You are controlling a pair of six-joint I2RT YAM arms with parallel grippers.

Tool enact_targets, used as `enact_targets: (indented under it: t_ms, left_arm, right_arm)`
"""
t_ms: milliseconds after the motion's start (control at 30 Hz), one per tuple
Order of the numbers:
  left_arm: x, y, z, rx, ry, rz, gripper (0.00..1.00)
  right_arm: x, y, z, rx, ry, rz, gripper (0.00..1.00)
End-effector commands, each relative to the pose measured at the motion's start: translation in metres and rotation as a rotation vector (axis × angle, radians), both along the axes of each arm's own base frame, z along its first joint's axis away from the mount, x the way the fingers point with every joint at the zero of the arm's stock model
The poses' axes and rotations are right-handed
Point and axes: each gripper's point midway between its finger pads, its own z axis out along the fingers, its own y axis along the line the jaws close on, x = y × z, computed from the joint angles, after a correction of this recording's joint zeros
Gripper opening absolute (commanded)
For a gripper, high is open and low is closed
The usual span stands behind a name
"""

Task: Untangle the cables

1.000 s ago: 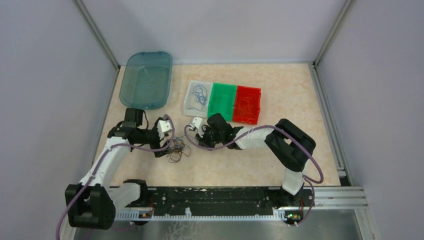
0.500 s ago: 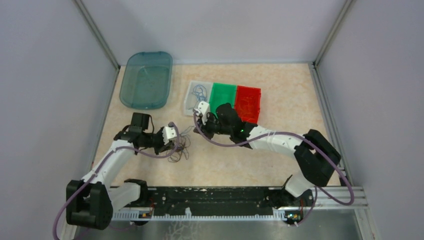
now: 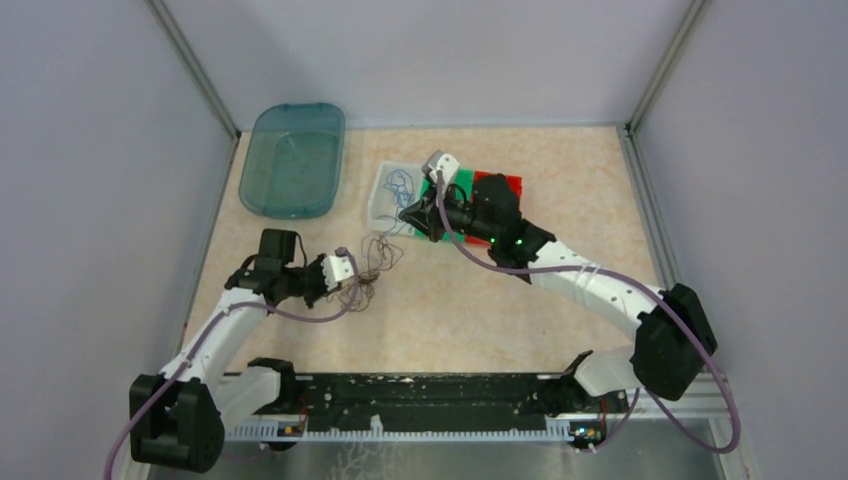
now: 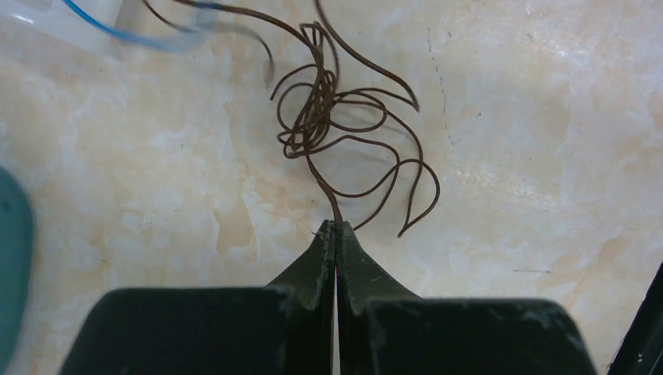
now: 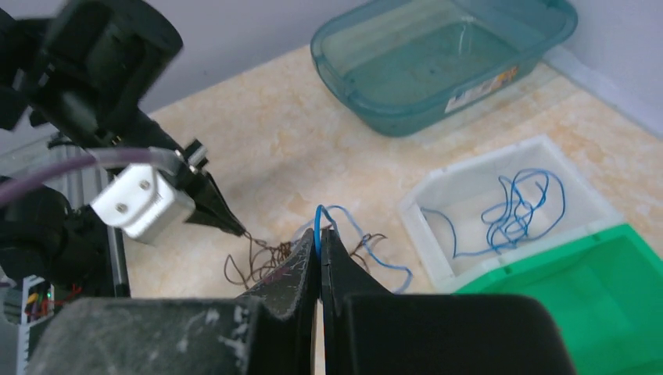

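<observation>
Presently, one strand of the brown cables (image 4: 328, 117) is pinched between the pressed-together tips of the left gripper (image 4: 335, 228), the tangle lying on the table (image 3: 450, 310) just beyond them. A blue cable (image 5: 317, 215) is clamped by the shut right gripper (image 5: 319, 236) just beside the clear bin (image 5: 461, 187). More blue cable is coiled inside that bin, left of the green bin (image 5: 578, 281).

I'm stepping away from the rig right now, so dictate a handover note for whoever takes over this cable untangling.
Left gripper: shut on a strand of the dark brown wire tangle lying on the table.
Right gripper: shut on a thin blue wire, raised, its tail near that tangle.
Done: another blue wire sits in the clear white bin.
Left: free the held blue wire, bin it, then separate the brown strands.
</observation>
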Motion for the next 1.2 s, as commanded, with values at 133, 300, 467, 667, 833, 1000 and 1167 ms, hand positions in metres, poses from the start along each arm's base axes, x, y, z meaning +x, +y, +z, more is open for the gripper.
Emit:
enact_targets:
  t_ms: [133, 300, 467, 667, 833, 1000, 1167]
  left_arm:
    - [0.012, 0.037, -0.026, 0.203, -0.042, 0.091, 0.00]
    - [0.014, 0.048, -0.024, 0.229, -0.081, 0.106, 0.00]
    - [0.014, 0.080, -0.043, 0.418, -0.171, 0.091, 0.00]
    - [0.018, 0.101, -0.050, 0.489, -0.243, 0.119, 0.00]
    - [0.036, 0.088, -0.020, 0.380, -0.252, 0.171, 0.00]
    - [0.027, 0.053, 0.016, 0.192, -0.200, 0.102, 0.00]
    - [0.010, 0.030, 0.047, 0.070, -0.136, 0.031, 0.04]
  right_arm:
    - [-0.009, -0.021, 0.120, 0.221, -0.113, 0.007, 0.00]
    - [-0.015, -0.031, 0.155, 0.261, -0.150, -0.002, 0.00]
    - [-0.021, -0.051, 0.201, 0.303, -0.230, -0.029, 0.00]
    - [-0.039, -0.061, 0.243, 0.357, -0.287, -0.005, 0.00]
    - [-0.027, -0.064, 0.266, 0.389, -0.319, -0.066, 0.00]
    - [0.006, -0.055, 0.265, 0.401, -0.310, -0.148, 0.00]
    - [0.050, -0.033, 0.239, 0.362, -0.281, -0.205, 0.00]
